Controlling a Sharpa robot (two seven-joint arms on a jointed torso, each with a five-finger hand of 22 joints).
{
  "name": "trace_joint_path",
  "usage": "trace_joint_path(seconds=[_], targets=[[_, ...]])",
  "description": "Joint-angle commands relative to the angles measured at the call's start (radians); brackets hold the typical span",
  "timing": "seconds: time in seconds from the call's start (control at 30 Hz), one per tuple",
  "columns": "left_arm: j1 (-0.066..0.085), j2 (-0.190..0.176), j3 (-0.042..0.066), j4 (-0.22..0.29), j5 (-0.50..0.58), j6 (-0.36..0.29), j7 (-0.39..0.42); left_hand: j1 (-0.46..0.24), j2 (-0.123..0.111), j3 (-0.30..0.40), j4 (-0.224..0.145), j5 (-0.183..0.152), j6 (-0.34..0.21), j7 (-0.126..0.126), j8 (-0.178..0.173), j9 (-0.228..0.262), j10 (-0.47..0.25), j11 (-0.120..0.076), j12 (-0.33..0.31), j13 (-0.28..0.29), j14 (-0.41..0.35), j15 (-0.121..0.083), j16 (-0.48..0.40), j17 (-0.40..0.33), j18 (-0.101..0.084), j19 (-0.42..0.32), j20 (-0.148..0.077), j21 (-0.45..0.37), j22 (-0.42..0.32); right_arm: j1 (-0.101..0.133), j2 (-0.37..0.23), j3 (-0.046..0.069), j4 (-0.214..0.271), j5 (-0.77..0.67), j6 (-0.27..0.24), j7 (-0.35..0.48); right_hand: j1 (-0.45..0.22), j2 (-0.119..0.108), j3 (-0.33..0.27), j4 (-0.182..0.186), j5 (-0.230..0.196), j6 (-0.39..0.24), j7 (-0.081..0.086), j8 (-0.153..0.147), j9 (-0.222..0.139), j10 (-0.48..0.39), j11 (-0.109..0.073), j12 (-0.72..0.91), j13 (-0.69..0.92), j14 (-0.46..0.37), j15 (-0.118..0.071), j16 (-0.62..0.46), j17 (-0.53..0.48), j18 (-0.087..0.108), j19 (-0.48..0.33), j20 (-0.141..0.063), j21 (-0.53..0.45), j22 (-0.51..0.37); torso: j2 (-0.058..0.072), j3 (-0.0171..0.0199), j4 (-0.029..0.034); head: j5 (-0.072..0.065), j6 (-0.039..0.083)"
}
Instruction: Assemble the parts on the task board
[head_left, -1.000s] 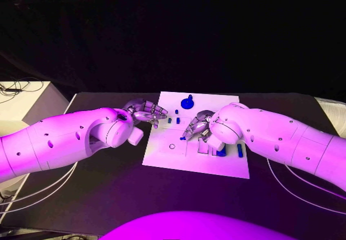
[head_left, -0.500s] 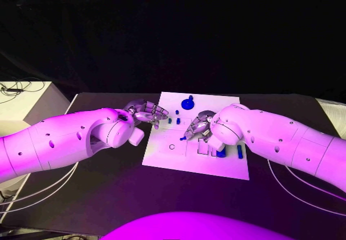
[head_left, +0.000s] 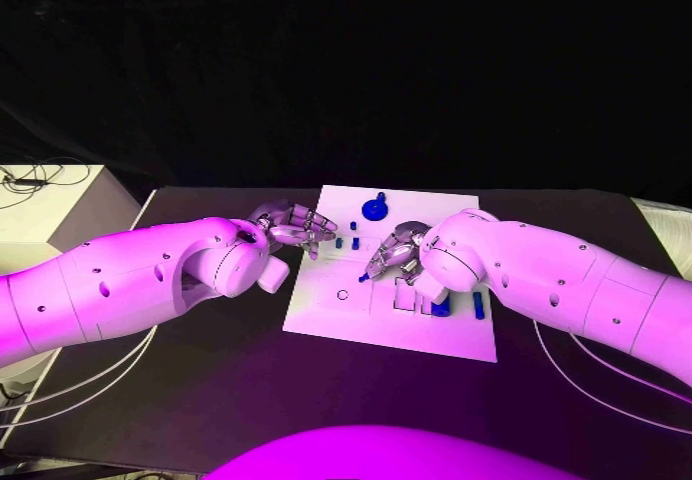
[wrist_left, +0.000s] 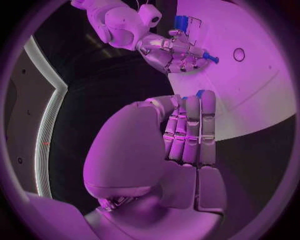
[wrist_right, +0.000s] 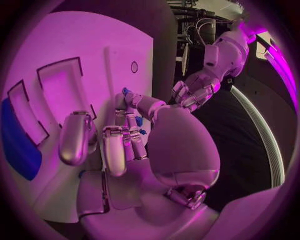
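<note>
The white task board (head_left: 389, 325) lies in the middle of the black table. My right hand (head_left: 397, 252) hovers over its centre and pinches a small blue peg (head_left: 362, 277) between thumb and a finger; the peg (wrist_right: 125, 91) points down toward the board, a little short of a round hole (head_left: 342, 294). My left hand (head_left: 296, 228) hangs over the board's left edge with its fingers (wrist_left: 187, 130) curled in and nothing seen in them. Two short blue pegs (head_left: 346, 241) stand just beside it. A round blue knob (head_left: 375, 207) stands at the board's far edge.
A blue block lies beside empty outlined slots under my right wrist, with a narrow blue bar (head_left: 479, 305) next to it. A pale cabinet (head_left: 43, 205) stands off the table's left side. Black table (head_left: 216, 400) surrounds the board.
My right hand has edged slightly to the left with the blue peg, closer to the round hole. The left hand has stayed where it was.
</note>
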Motion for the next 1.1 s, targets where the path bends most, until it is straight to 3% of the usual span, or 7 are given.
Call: trace_joint_path(seconds=[0.03, 0.73, 0.97, 1.1], targets=[[0.001, 0.002, 0.001, 0.001, 0.002, 0.000, 0.004, -0.001, -0.004, 0.000, -0.005, 0.005, 0.008, 0.002, -0.007, -0.001, 0.007, -0.002, -0.003, 0.001, 0.008, 0.000, -0.006, 0.001, 0.017, -0.004, 0.000, 0.003, 0.002, -0.004, 0.003, -0.002, 0.005, 0.008, 0.005, 0.025, -0.009, -0.004, -0.008, 0.002, -0.006, -0.005, -0.003, 0.001, -0.002, -0.001, -0.002, -0.005, -0.002, 0.063, -0.001, -0.004, 0.098, -0.001, 0.051, -0.005, -0.006, 0.166, 0.000, -0.0001, 0.0003, 0.000, 0.001], [0.001, 0.000, 0.001, 0.003, 0.002, -0.001, 0.003, -0.006, -0.005, 0.005, -0.012, 0.005, 0.010, 0.002, -0.008, -0.002, 0.008, -0.002, -0.004, 0.002, 0.009, 0.000, -0.007, 0.003, 0.017, -0.010, 0.001, 0.011, 0.007, -0.004, 0.003, -0.002, 0.005, 0.003, 0.005, 0.024, -0.020, -0.022, -0.022, 0.012, -0.016, -0.010, -0.003, -0.004, -0.005, -0.003, -0.002, -0.009, -0.004, 0.060, 0.000, -0.008, 0.090, 0.000, 0.051, -0.005, -0.014, 0.163, 0.000, -0.0006, 0.0001, -0.002, 0.005], [0.001, -0.001, 0.001, 0.003, 0.002, -0.001, 0.003, -0.006, -0.005, 0.005, -0.012, 0.005, 0.010, 0.002, -0.008, -0.002, 0.008, -0.002, -0.004, 0.002, 0.009, 0.000, -0.007, 0.003, 0.017, -0.010, 0.001, 0.011, 0.007, -0.004, 0.002, -0.003, 0.011, -0.030, -0.008, 0.025, -0.038, -0.055, -0.048, 0.042, -0.108, -0.017, 0.000, -0.018, -0.014, -0.001, 0.001, -0.011, -0.006, 0.057, 0.002, -0.013, 0.082, -0.001, 0.052, -0.004, -0.014, 0.163, 0.001, -0.0002, -0.0003, -0.003, 0.005], [0.001, -0.001, 0.001, 0.004, 0.002, -0.001, 0.003, -0.006, -0.005, 0.005, -0.012, 0.005, 0.010, 0.002, -0.008, -0.002, 0.008, -0.002, -0.004, 0.002, 0.009, 0.000, -0.007, 0.003, 0.017, -0.010, 0.001, 0.011, 0.007, -0.004, 0.002, -0.005, 0.012, -0.055, -0.016, 0.026, -0.036, -0.061, -0.054, 0.046, -0.119, -0.021, 0.001, -0.021, -0.017, 0.004, 0.000, -0.005, -0.003, 0.056, 0.002, -0.013, 0.081, 0.000, 0.052, -0.004, -0.017, 0.162, 0.000, -0.0003, -0.0004, -0.003, 0.005]])
